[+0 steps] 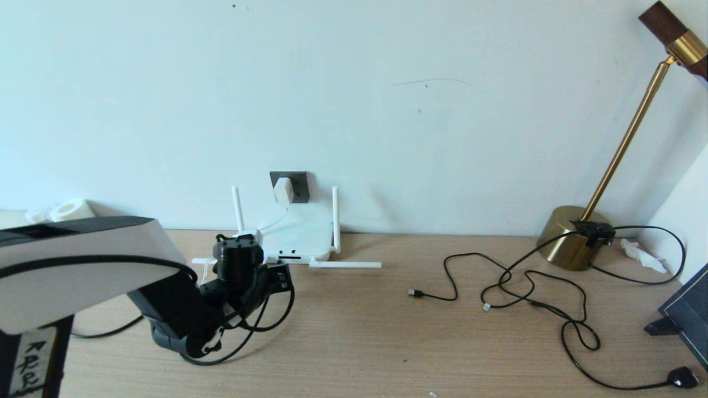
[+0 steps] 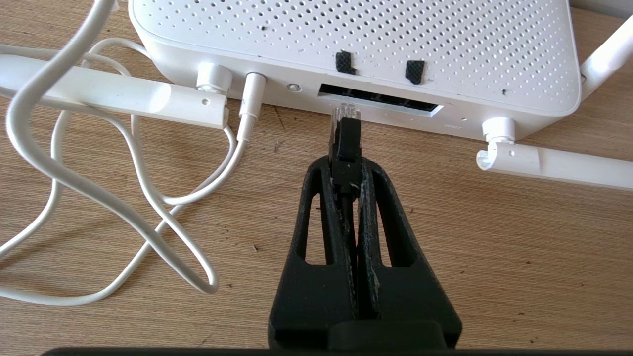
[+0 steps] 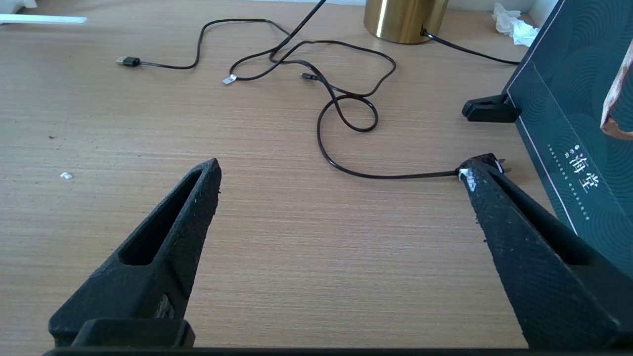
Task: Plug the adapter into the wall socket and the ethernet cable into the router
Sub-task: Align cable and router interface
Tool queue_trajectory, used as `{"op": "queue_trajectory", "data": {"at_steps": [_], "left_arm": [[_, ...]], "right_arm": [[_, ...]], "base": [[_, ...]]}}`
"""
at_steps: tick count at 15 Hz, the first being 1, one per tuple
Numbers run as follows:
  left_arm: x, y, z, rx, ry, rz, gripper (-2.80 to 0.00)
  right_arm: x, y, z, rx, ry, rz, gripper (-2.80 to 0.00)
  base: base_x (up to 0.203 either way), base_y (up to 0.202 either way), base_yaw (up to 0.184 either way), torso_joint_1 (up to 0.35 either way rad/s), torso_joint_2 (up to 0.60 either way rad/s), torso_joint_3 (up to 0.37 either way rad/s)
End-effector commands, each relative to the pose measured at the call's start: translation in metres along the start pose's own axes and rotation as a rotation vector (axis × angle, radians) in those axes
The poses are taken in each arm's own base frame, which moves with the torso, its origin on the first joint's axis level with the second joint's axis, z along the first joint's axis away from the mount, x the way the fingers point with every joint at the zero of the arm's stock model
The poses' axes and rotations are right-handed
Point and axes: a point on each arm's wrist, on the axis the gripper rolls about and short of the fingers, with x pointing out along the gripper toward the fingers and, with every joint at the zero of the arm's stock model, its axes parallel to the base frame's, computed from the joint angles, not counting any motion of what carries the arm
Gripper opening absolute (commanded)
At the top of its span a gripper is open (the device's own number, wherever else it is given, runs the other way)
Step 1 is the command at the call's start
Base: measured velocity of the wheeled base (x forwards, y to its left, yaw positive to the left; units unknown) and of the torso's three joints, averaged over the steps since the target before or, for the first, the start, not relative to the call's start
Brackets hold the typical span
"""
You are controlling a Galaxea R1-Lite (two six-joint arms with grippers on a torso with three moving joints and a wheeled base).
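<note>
The white router (image 1: 298,235) lies against the wall, with its dark port slot (image 2: 378,101) facing my left gripper. The left gripper (image 2: 344,168) is shut on the black connector of the ethernet cable (image 2: 344,141). The connector's clear tip sits just in front of the port slot, at its edge. In the head view the left gripper (image 1: 279,276) is right before the router, and the black cable (image 1: 265,323) loops under the arm. The white adapter (image 1: 283,189) sits on the face of the dark grey wall socket (image 1: 298,183). My right gripper (image 3: 341,170) hovers open over bare table.
The adapter's thin white cord (image 2: 123,198) loops beside the router, and two antennas (image 2: 113,96) lie flat. A brass lamp (image 1: 575,237), thin black cables (image 1: 531,287), a black plug (image 1: 683,377) and a dark box (image 1: 686,315) are on the right.
</note>
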Motion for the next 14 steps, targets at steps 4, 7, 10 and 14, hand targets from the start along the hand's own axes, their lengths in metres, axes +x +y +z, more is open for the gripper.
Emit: {"op": "queue_trajectory", "data": {"at_steps": [4,7,10,14], "left_arm": [[0.0004,0.0018,0.0013,-0.005,-0.007,0.005,-2.8],[0.0006,0.0018,0.0008,-0.005,-0.006,0.005,-2.8],[0.002,0.0018,-0.0004,-0.004,-0.004,0.006,-2.8],[0.0048,0.0016,0.0,-0.006,-0.008,0.006,-2.8]], "right_arm": [[0.0,0.0,-0.0001,-0.001,0.0,0.0,0.0],[0.0,0.0,-0.0001,-0.001,0.002,0.0,0.0],[0.0,0.0,-0.0001,-0.001,0.001,0.0,0.0],[0.0,0.0,-0.0001,-0.001,0.0,0.0,0.0]], "base": [[0.0,0.0,0.0,0.0,0.0,0.0],[0.0,0.0,0.0,0.0,0.0,0.0],[0.0,0.0,0.0,0.0,0.0,0.0],[0.0,0.0,0.0,0.0,0.0,0.0]]}}
